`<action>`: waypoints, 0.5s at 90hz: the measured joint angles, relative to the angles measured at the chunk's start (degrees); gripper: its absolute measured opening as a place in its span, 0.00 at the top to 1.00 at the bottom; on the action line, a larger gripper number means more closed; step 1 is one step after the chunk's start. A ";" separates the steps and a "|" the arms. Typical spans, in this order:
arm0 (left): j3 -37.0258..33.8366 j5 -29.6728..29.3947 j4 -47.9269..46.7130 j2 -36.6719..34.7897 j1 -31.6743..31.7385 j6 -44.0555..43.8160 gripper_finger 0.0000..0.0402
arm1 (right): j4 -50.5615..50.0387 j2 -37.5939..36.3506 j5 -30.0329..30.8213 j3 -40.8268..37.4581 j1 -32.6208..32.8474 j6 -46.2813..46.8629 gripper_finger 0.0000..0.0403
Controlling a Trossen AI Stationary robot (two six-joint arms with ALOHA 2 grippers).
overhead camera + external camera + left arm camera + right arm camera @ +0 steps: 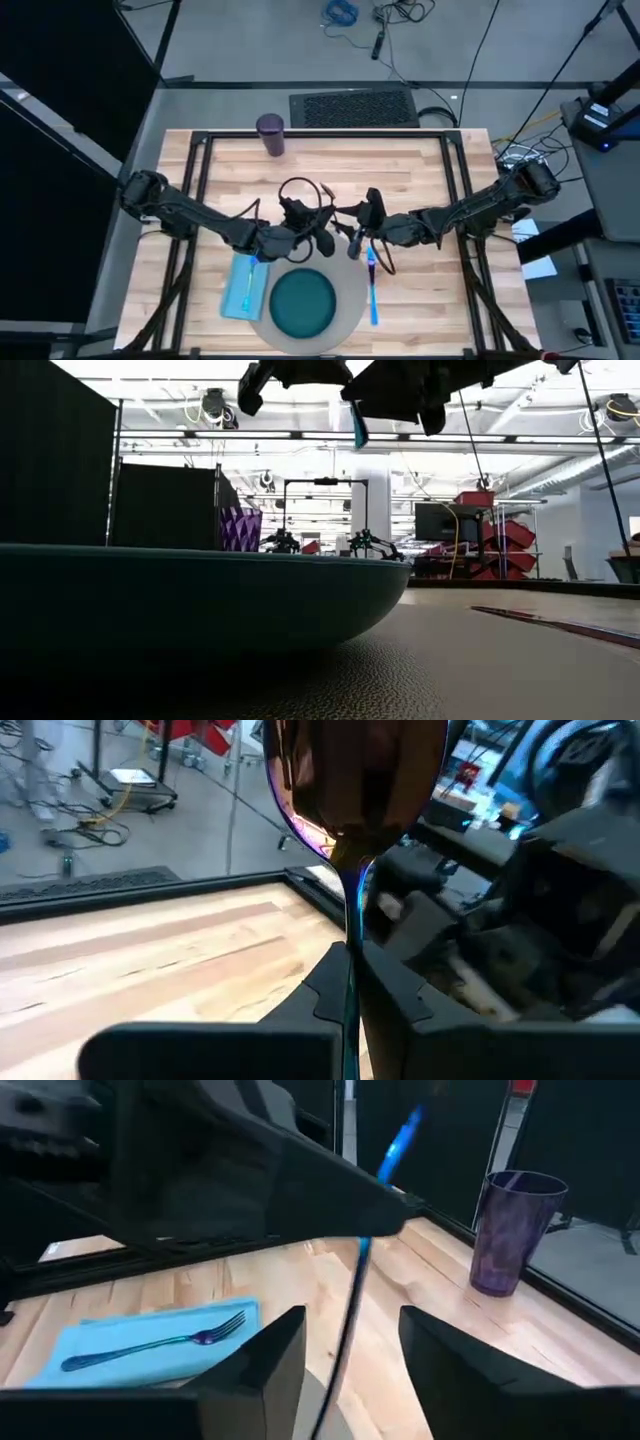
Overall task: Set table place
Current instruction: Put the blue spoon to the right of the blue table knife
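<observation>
Teal plate, seemingly bare.

Table – pale wood planks, smooth satin finish, visible grain; thin black metal frame at the edges. Round mat – grey, pebbled leathery texture, matt. Plate teal, smooth, soft sheen, looks plastic. Napkin light blue, flat matt cloth or paper, cannot tell which. Fork blue, glossy metallic shine. Spoon – mirror-glossy bowl with iridescent purple-blue edge reflections. Cup purple, translucent plastic, faceted and glossy. Left gripper and right gripper – dark matt plastic fingers. Knife blue, finish too small to tell.
</observation>
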 joint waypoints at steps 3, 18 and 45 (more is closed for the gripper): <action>0.02 0.37 0.05 0.00 0.03 0.00 1.00 | -0.21 0.00 -0.01 0.00 -0.08 0.00 0.65; 0.00 0.58 -0.12 0.00 0.13 0.02 1.00 | -2.49 0.02 -1.73 0.00 -0.80 -0.67 0.91; 0.00 8.60 -0.59 0.02 0.86 0.59 0.94 | -3.28 0.02 -7.26 -0.02 -1.62 -0.77 0.99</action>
